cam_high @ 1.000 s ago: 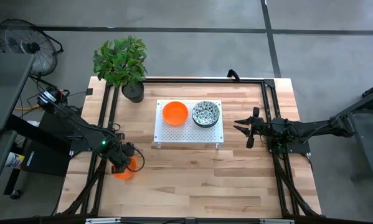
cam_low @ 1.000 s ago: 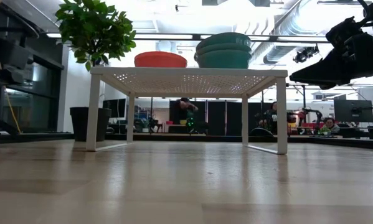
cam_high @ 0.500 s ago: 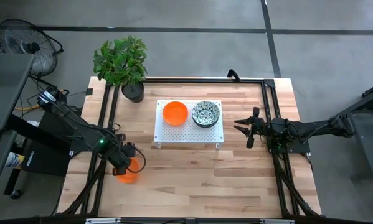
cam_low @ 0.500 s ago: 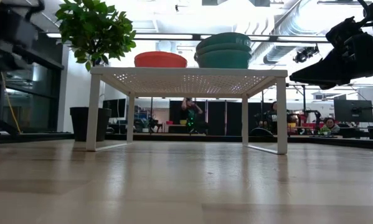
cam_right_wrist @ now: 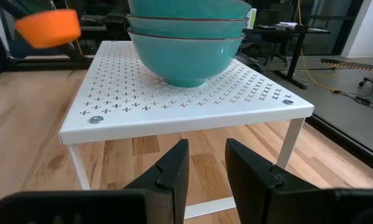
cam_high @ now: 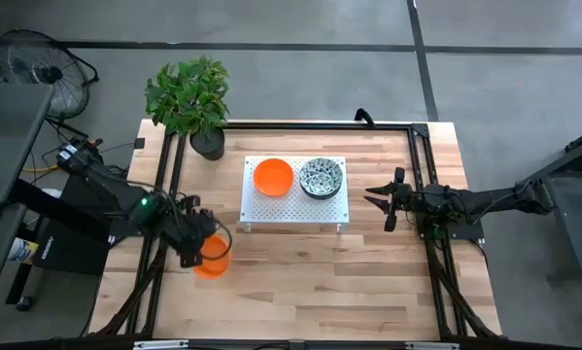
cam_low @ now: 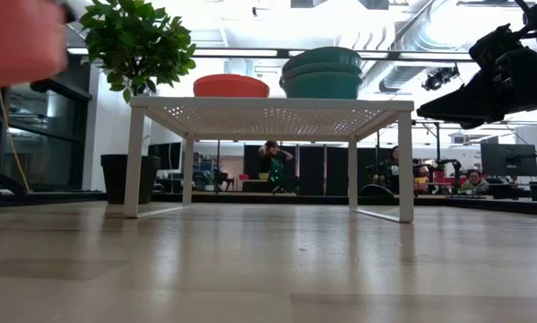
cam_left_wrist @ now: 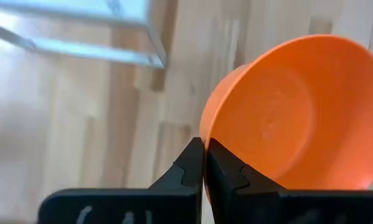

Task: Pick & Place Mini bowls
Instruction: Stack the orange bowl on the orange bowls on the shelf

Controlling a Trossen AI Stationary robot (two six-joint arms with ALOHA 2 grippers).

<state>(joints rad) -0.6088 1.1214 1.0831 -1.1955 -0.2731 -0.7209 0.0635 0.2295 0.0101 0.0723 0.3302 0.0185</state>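
Orange bowl point(cam_high: 211, 257) is pinched by its rim in my left gripper point(cam_high: 195, 251), near the left edge of the wooden table point(cam_high: 300, 292), off the front-left corner of the white perforated rack point(cam_high: 295, 209). High view: rack sits mid-table toward the back edge, carrying an orange bowl stack point(cam_high: 273, 176) on its left half and a speckled bowl stack point(cam_high: 322, 178) on its right half, the two just beside each other. Right gripper point(cam_high: 383, 199) waits off the rack's right side, near the table's right edge, fingers spread, holding nothing. Potted plant point(cam_high: 191, 97) at the table's back-left corner.

Low view: held bowl point(cam_low: 21, 38) is a blur at the upper left, clear of the table surface. Rack point(cam_low: 268, 112) stands on its legs with the orange stack point(cam_low: 231, 86) and the other stack point(cam_low: 322, 74), teal on the outside, on top. Right arm point(cam_low: 497, 76) hangs at upper right. Plant point(cam_low: 135, 40) behind the rack's left leg. People point(cam_low: 270, 166) in the room beyond.

Left wrist view: fingers point(cam_left_wrist: 189, 168) pressed together on the bowl's point(cam_left_wrist: 292, 118) rim, bowl tilted on edge, inside facing the camera, rack frame point(cam_left_wrist: 80, 31) farther off.

Right wrist view: my right fingers point(cam_right_wrist: 174, 165) apart, nothing between them, pointing at the rack point(cam_right_wrist: 186, 102). Teal-sided stack point(cam_right_wrist: 186, 37) on it; the held orange bowl point(cam_right_wrist: 48, 28) in the air past the rack's far side.
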